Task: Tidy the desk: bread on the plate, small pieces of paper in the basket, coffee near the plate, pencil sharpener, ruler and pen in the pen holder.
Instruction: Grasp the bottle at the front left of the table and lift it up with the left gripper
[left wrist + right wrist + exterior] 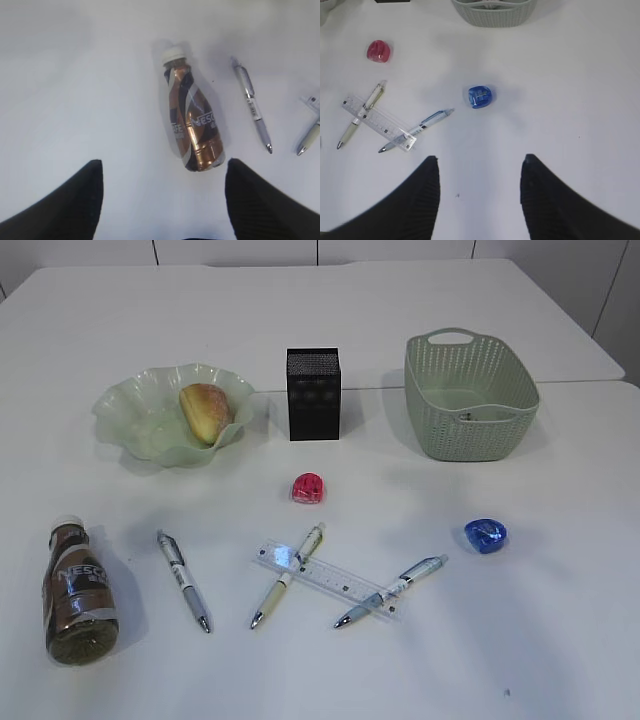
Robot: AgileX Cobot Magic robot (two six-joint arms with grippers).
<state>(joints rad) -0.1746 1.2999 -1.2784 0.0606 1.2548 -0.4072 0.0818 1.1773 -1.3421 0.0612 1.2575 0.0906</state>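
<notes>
We log the coffee [78, 592] on its side at the near left of the desk [560, 640], well apart from the plate [125, 410], which already holds the bread [205, 412]. Three pens, the ruler [325, 576] and two sharpeners [308, 488] lie loose; pen holder [313, 393] unfilled, basket [470, 395] contents unclear. Left gripper [162, 200] and right gripper [480, 200] gape, empty.

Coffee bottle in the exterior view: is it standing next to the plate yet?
No, the coffee bottle lies on its side at the desk's near left corner, well apart from the plate, which sits farther back holding the bread.
</notes>
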